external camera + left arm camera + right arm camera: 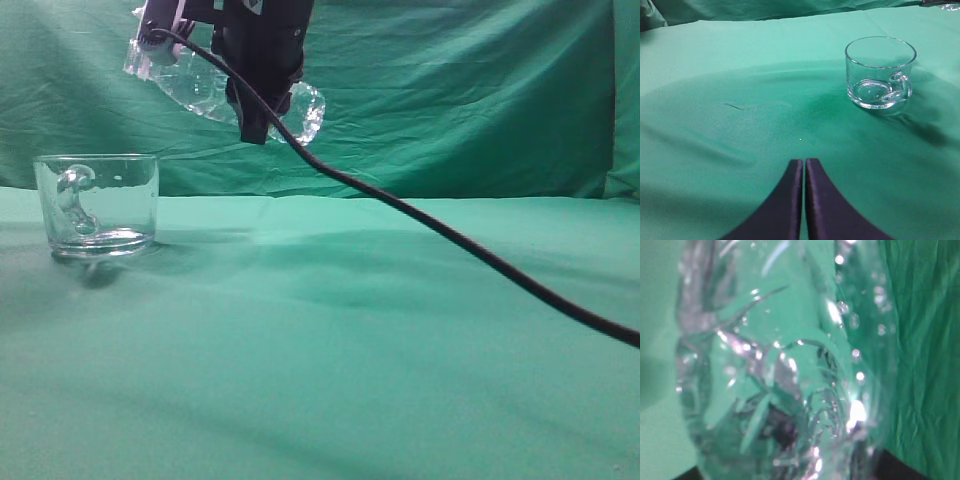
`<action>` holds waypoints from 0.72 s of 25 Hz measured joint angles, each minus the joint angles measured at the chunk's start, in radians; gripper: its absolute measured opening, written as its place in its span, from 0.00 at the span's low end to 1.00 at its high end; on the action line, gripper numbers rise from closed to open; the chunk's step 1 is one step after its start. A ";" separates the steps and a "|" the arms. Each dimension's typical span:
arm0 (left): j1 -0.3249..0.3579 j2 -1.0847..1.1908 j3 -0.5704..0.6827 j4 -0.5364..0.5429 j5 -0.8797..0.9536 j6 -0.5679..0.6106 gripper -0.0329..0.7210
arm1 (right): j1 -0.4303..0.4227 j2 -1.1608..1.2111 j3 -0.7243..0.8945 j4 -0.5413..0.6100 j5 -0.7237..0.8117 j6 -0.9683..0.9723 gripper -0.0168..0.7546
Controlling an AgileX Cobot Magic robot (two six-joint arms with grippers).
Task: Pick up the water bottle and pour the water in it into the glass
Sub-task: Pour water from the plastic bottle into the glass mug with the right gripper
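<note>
The clear ribbed water bottle (pixel 200 92) hangs in the air at the top left of the exterior view. It lies nearly on its side, left end higher, above and to the right of the glass (pixel 97 205). My right gripper (pixel 262 112) holds the bottle's body. In the right wrist view the bottle (pixel 780 365) fills the frame, with droplets on its wall; the jaws' dark tips show at the bottom, either side of it. The glass stands upright on the green cloth, handle towards the camera. It also shows in the left wrist view (pixel 880 72). My left gripper (pixel 804 162) is shut and empty, well above the cloth.
A black cable (pixel 470 255) runs from the right arm down across the table to the right edge. Green cloth (pixel 350 350) covers the table, and a green curtain (pixel 480 90) hangs behind it.
</note>
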 joint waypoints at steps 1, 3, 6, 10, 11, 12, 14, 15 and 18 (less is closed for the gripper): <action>0.000 0.000 0.000 0.000 0.000 0.000 0.04 | 0.000 0.000 0.000 -0.016 -0.005 0.000 0.38; 0.000 0.000 0.000 0.000 0.000 0.000 0.04 | 0.000 0.000 0.000 -0.046 -0.009 0.000 0.38; 0.000 0.000 0.000 0.000 0.000 0.000 0.04 | 0.000 0.000 0.000 -0.083 -0.011 0.000 0.38; 0.000 0.000 0.000 0.000 0.000 0.000 0.04 | 0.000 0.000 0.000 -0.123 -0.015 0.000 0.38; 0.000 0.000 0.000 0.000 0.000 0.000 0.04 | 0.000 0.000 0.000 -0.132 -0.017 0.000 0.38; 0.000 0.000 0.000 0.000 0.000 0.000 0.04 | 0.000 0.000 0.000 -0.139 -0.017 0.000 0.38; 0.000 0.000 0.000 0.000 0.000 0.000 0.04 | 0.000 0.000 0.000 -0.154 -0.017 0.000 0.38; 0.000 0.000 0.000 0.000 0.000 0.000 0.04 | 0.000 0.000 0.000 -0.161 -0.019 0.000 0.38; 0.000 0.000 0.000 0.000 0.000 0.000 0.04 | 0.000 0.000 0.000 -0.173 -0.019 0.000 0.38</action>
